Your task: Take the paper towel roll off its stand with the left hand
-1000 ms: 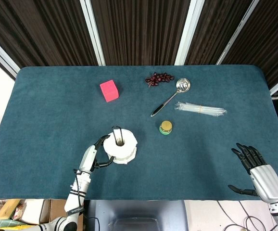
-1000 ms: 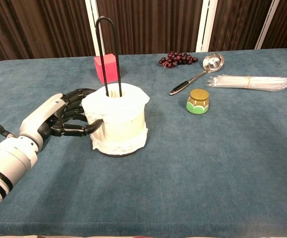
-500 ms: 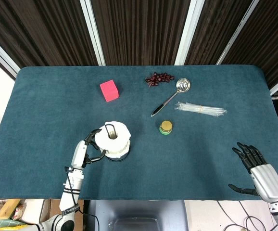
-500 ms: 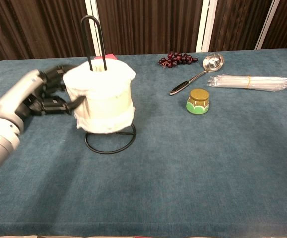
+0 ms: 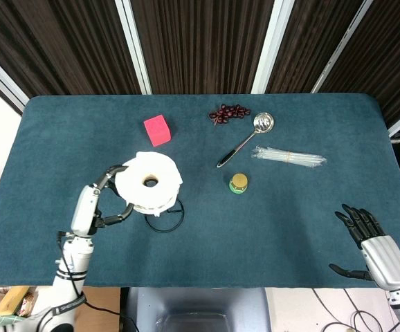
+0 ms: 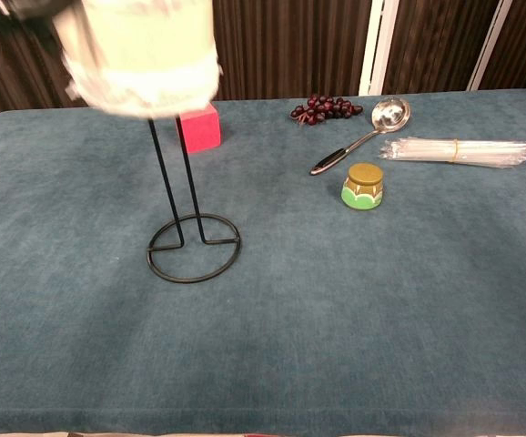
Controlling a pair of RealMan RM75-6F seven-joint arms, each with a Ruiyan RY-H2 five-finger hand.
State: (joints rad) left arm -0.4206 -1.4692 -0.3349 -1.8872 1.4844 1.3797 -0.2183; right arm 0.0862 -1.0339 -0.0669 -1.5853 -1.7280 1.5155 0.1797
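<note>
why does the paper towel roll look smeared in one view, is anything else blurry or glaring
Chest view: the paper towel roll is motion-blurred and cut off by the top edge, while the stand, spoon and jar are sharp. Head view: the roll in the left hand is crisp, light is even, shadows are soft, and there is no strong glare.

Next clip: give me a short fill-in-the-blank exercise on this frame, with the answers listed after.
1. The paper towel roll is gripped by the robot's ____ hand.
2. The stand's ring base rests on the ____.
3. The cube behind the stand is ____ in colour.
4. The ladle lies just in front of a bunch of ____.

Answers: left; table; pink; grapes
</note>
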